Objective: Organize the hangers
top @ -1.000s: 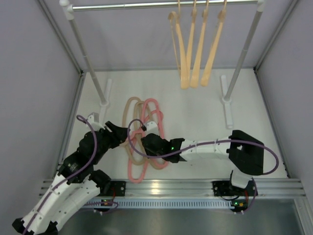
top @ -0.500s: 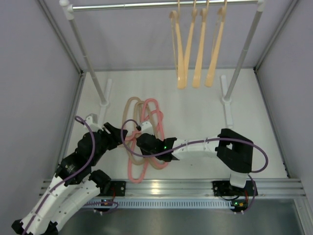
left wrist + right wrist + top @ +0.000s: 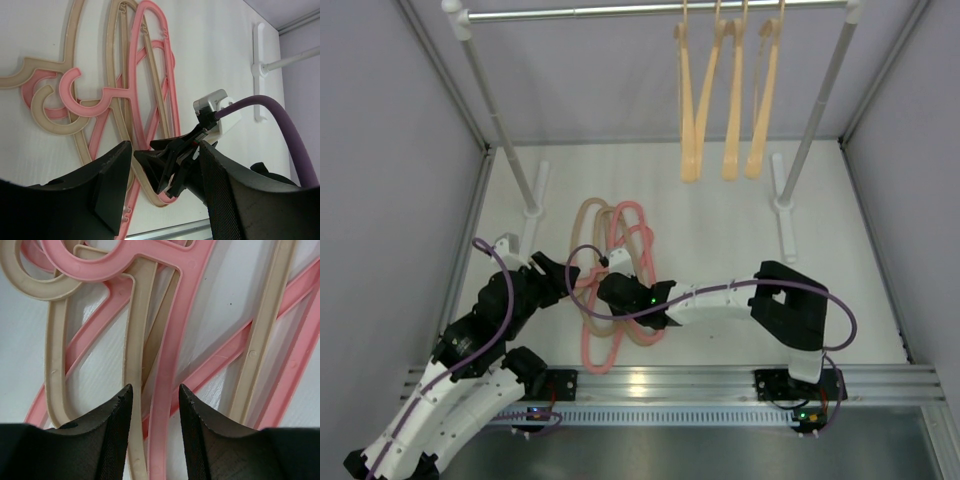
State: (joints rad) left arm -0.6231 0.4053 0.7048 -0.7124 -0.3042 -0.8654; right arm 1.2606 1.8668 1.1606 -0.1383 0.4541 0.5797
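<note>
Four peach-orange hangers (image 3: 725,100) hang on the rail at the upper right. Two pink hangers (image 3: 630,240) and two beige hangers (image 3: 588,225) lie tangled flat on the white floor. My right gripper (image 3: 608,288) is open, low over the pile. In the right wrist view its jaws (image 3: 155,395) straddle a pink hanger bar (image 3: 162,440), with a beige bar (image 3: 132,350) beside the left finger. My left gripper (image 3: 558,272) is open and empty at the pile's left edge. In the left wrist view (image 3: 162,165) it faces the right gripper (image 3: 175,155), with the pink hangers (image 3: 165,75) and beige hangers (image 3: 50,75) beyond.
The grey rail (image 3: 620,10) spans the back on two slanted white posts with feet on the floor (image 3: 535,195) (image 3: 782,200). Grey walls close in on both sides. An aluminium rail (image 3: 670,380) runs along the near edge. A purple cable (image 3: 270,107) loops off the right wrist.
My right arm has slid left and a little farther in over the pile. The hanging peach hangers have swung slightly right. My left arm has shifted only slightly.
</note>
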